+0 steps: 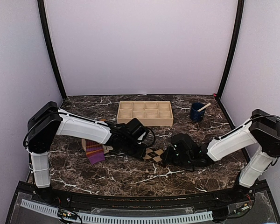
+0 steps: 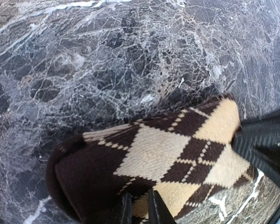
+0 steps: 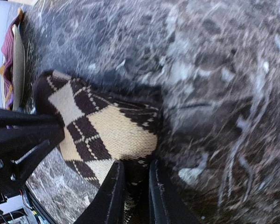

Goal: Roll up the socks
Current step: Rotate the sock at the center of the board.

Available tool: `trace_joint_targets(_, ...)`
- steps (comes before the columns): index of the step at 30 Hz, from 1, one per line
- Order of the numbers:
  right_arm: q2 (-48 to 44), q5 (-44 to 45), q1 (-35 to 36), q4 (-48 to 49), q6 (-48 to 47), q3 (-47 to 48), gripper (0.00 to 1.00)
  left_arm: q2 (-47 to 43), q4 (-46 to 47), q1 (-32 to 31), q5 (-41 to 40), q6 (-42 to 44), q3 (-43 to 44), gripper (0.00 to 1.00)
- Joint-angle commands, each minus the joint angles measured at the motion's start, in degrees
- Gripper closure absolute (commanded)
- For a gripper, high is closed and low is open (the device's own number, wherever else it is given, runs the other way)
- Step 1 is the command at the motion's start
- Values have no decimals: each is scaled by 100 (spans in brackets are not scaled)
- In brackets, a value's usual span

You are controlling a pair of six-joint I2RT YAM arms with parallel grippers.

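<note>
1. Top view lit softly and evenly from above; pale walls (image 1: 140,46) bright and a little washed out, without hard glare.
2. Shadows barely readable on the dark marble table (image 1: 130,179); black shapes at mid-frame hard to separate from the stone.
3. Reasonably sharp across the top view, with mild bending of the vertical corner posts toward the edges.
4. Left wrist view crisp on the knit of the argyle sock (image 2: 163,154); whitish sheen on the marble toward the upper right; softer at the bottom edge.
5. Right wrist view slightly smeared by motion blur, worst over the marble at right; sock pattern softened; pale, blown-out strip at the upper left edge.
</note>
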Motion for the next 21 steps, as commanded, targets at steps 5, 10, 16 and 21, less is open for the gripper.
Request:
trace_joint_targets(5,-201,170,548,-490,57,98,80,8,-80,90,23,502,-10,84)
trace_joint_targets(10,-168,246,838,-734,50,304,80,16,185,116,219,793,29,84)
trace_joint_targets(16,52,337,1152,-1133,-141,749,79,94,472,240,497,984,90,84)
trace_joint_targets(21,209,373,1317,-1433,-390,1113,79,245,652,349,741,1074,224,84)
